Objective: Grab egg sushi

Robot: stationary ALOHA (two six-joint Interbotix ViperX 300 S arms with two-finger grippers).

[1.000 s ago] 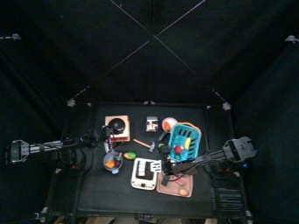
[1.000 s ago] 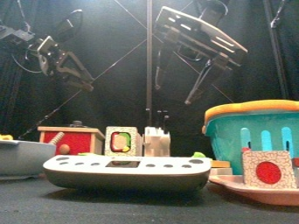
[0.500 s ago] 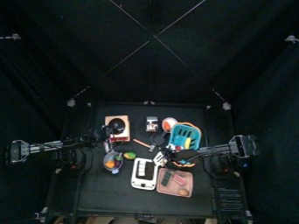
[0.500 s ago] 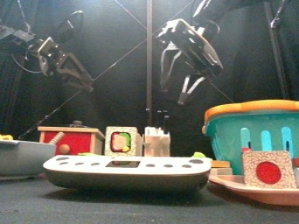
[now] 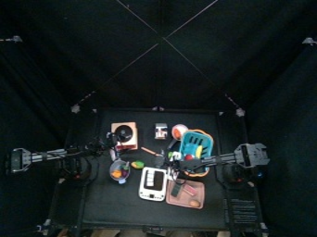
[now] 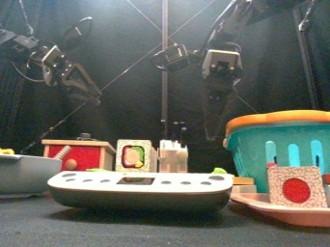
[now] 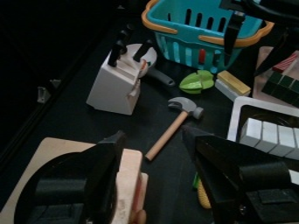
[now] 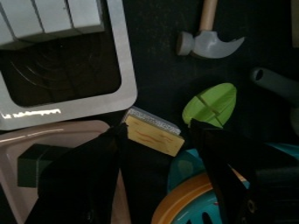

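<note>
Since the egg sushi (image 7: 232, 84) is the target: it's lying flat on the table's right half, about midway between the front and back edges, touching or just beside a green leaf-shaped piece (image 8: 211, 103), with the teal basket (image 7: 205, 31) close on one side and the corner of the white toy cooktop (image 8: 59, 52) on the other. The right gripper (image 8: 156, 131) hangs above it pointing down, jaws spread pretty much as wide as they go, nothing in them. From the wrist cam the sushi sits right in the gap between the two jaws, but the front view shows the gripper well up off the table, so no contact. The toy hammer (image 7: 176, 118) lies on the table near the sushi, and the white knife block (image 7: 117, 83) stands a bit farther toward the back edge. The left gripper (image 6: 71, 60) is up in the air over the table's left side, jaws apart too, holding nothing
</note>
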